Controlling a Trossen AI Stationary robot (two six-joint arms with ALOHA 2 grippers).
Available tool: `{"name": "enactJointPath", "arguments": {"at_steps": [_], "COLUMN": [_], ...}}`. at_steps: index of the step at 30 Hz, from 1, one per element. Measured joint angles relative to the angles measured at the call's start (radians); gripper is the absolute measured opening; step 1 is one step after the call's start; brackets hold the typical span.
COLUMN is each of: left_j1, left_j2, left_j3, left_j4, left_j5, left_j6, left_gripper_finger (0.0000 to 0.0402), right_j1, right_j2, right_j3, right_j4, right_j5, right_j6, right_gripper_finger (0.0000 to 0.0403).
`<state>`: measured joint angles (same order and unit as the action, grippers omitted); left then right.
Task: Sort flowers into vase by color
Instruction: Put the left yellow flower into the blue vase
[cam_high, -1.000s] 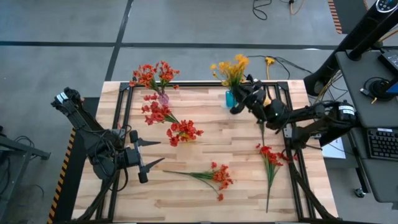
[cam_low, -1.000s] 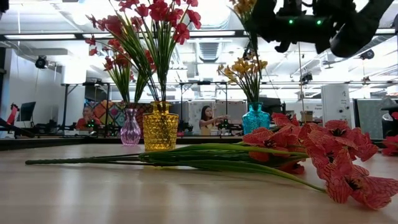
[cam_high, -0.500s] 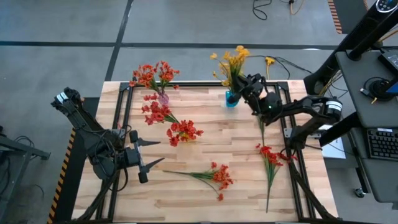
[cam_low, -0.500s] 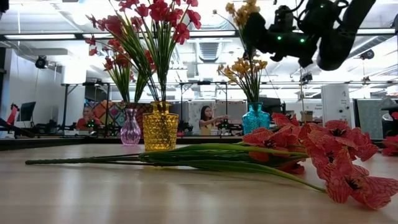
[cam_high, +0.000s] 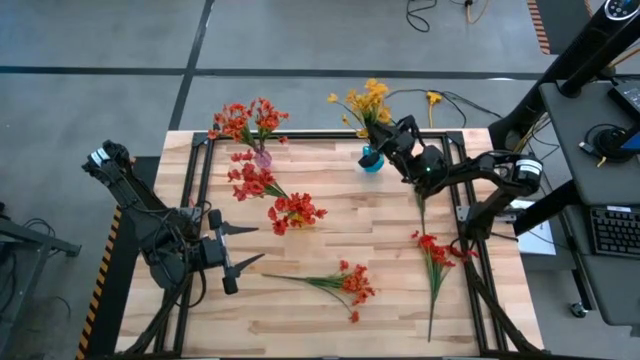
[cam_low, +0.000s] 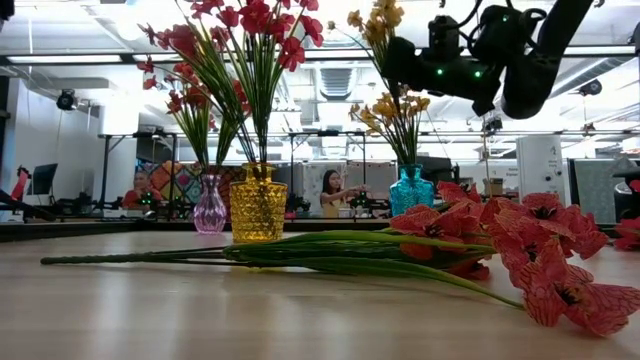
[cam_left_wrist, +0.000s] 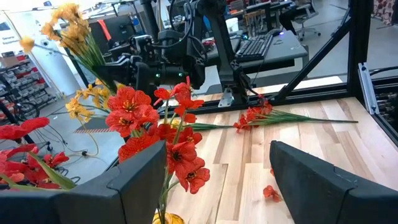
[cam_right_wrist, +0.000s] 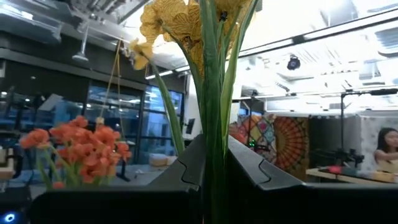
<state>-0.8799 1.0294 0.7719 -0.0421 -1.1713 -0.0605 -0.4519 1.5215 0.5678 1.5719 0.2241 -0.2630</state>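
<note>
My right gripper (cam_high: 388, 130) hangs over the table's far right, just above the teal vase (cam_high: 371, 160), shut on a yellow flower (cam_high: 364, 100) whose blossoms rise past the fingers. More yellow flowers (cam_low: 392, 108) stand in that vase. Red flowers fill the pink vase (cam_high: 263, 157) and the yellow vase (cam_low: 258, 208). Three red sprigs lie flat on the table (cam_high: 345, 283), (cam_high: 434, 258). My left gripper (cam_high: 256, 245) stands open at the near left, with nothing between its fingers. My right gripper pinches the yellow flower's green stem (cam_right_wrist: 214, 134) between its two fingers, some way below the blossoms (cam_right_wrist: 177, 22). The fingers slant upward and cross the stem. The flower stands up out of the hold, clear of the table; the gripper hides its lower end.
A black frame (cam_high: 330, 134) runs along the table's edges. The yellow vase's red blossoms (cam_left_wrist: 158, 127) stand right in front of my left gripper. Bare wood lies along the table's middle and its near edge.
My right gripper has carried the yellow flower toward the table's left and far edge, closer over the teal vase, sinking a little and rolling, so the blossoms lean more to the left. It has stayed shut on the stem.
</note>
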Motion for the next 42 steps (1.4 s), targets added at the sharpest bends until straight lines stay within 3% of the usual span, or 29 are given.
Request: {"name": "enactJointPath", "arguments": {"at_steps": [10,42], "left_j1": [0.000,0.000], "left_j2": [0.000,0.000], "left_j3": [0.000,0.000], "left_j4": [0.001,-0.004], "left_j5": [0.000,0.003], "left_j6": [0.000,0.000], "left_gripper_finger": [0.0268,0.0268], "right_j1": [-0.066,-0.071], "right_j2": [0.051,0.053], "right_j3": [0.000,-0.001], "right_j4": [-0.003,-0.056], "right_j5": [-0.025,-0.049], "right_j6": [0.058,0.051], "right_gripper_finger": [0.0033,0.0034]}}
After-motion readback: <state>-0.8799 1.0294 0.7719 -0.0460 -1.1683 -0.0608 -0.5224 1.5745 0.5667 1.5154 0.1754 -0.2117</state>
